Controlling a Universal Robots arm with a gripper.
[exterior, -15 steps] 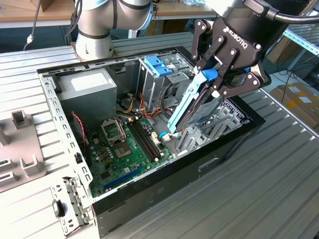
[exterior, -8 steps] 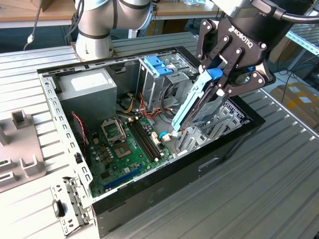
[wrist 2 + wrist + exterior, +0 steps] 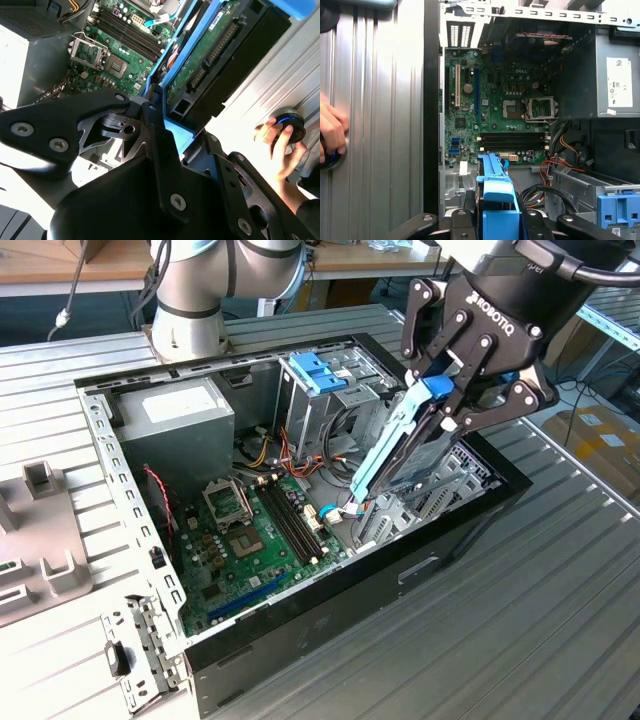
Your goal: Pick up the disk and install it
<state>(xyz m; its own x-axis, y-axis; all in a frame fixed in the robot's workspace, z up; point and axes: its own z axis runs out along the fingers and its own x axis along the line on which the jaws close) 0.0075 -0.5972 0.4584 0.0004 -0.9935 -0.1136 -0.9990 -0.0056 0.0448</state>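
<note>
Holding the disk (image 3: 392, 455) nearly upright, gripper (image 3: 447, 400) clamped on its blue end, lower edge inside case (image 3: 420, 570)

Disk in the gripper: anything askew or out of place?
The disk hangs nearly upright in the gripper, lower end inside the open case, not seated in a bay. Also, a person's hand rests on a round knob beside the case.

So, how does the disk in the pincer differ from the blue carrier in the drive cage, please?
The disk is nearly upright, clamped in the pincer; the blue carrier sits in its cage. The disk shows its dark drive body; the blue carrier shows its tabs. Both have blue plastic.
</note>
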